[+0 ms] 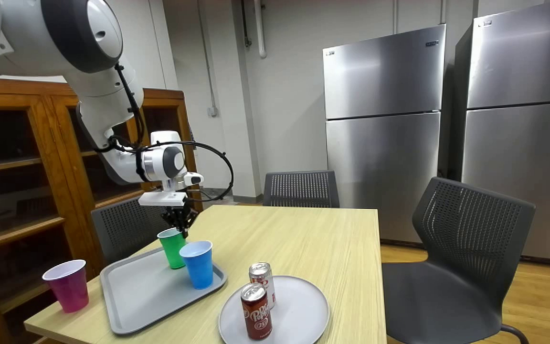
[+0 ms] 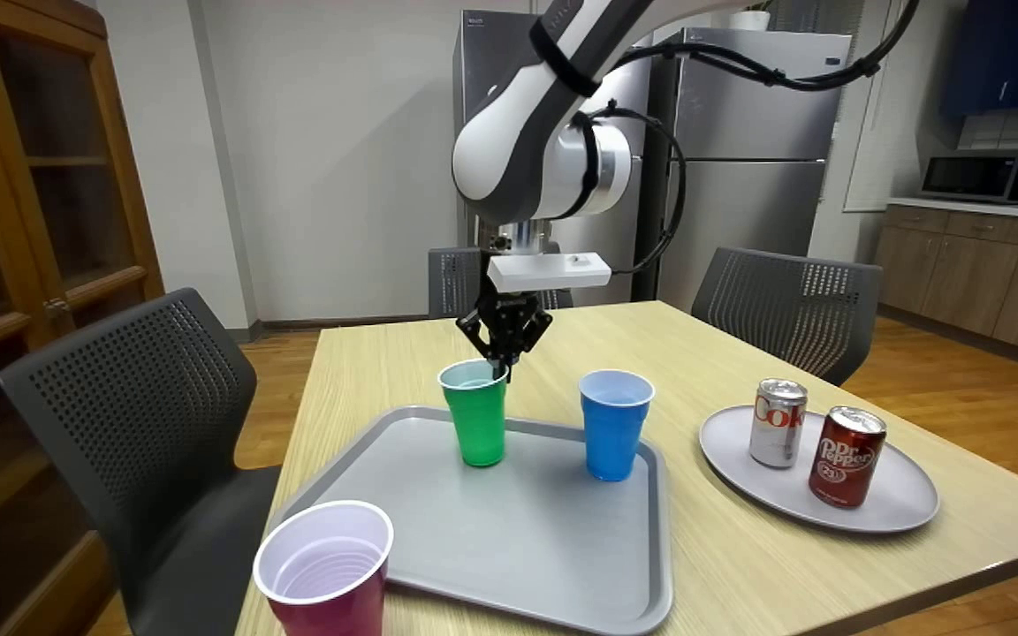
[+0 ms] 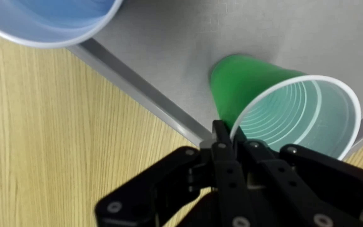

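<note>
Green plastic cup (image 3: 274, 102), right of centre in the wrist view, on or just above grey tray (image 3: 165, 60); gripper (image 3: 231, 130) nearly closed, pinching its lower-left rim; presumably light, flexible, crushable; rim likely the best hold.

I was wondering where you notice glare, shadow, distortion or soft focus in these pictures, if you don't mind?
In an exterior view, sheen on a fridge and a purple cup leaning outward, perhaps lens distortion; in both exterior views, a faint shadow slanting across the wall; in the wrist view, a glint on the tray rim and dark, slightly soft jaws gripping the green cup.
</note>
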Motion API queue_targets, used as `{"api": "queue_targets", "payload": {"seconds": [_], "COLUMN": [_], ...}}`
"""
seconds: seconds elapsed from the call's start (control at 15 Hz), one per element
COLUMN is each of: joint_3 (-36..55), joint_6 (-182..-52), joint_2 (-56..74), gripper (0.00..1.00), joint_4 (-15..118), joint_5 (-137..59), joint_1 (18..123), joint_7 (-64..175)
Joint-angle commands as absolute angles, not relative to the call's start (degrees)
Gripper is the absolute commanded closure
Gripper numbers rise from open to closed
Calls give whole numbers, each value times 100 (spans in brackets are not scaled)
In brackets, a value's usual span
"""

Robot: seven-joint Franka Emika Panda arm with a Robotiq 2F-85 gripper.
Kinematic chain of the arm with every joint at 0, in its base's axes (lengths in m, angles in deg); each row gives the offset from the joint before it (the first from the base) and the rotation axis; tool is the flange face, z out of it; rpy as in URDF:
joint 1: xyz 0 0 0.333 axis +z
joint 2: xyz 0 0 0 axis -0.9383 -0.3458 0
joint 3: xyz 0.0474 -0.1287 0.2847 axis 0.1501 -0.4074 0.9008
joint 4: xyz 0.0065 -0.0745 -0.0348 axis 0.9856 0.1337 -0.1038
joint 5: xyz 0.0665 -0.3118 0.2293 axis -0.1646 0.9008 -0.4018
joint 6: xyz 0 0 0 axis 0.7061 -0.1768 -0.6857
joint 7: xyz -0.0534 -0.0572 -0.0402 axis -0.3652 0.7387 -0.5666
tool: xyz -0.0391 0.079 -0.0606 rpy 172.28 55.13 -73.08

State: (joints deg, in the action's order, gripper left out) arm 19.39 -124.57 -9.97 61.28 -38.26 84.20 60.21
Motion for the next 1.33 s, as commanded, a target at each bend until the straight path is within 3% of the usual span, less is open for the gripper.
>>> {"api": "queue_targets", "payload": {"seconds": [0.0, 1.27], "joint_3": [1960, 1937], "joint_6": [-12362, -12420], "joint_2": [-1059, -931], "gripper": [99, 99], "joint_4": [5959, 5633], "joint_5": [-3856, -4362], "joint_1": [8431, 8057], "joint_7": [5939, 5946]}}
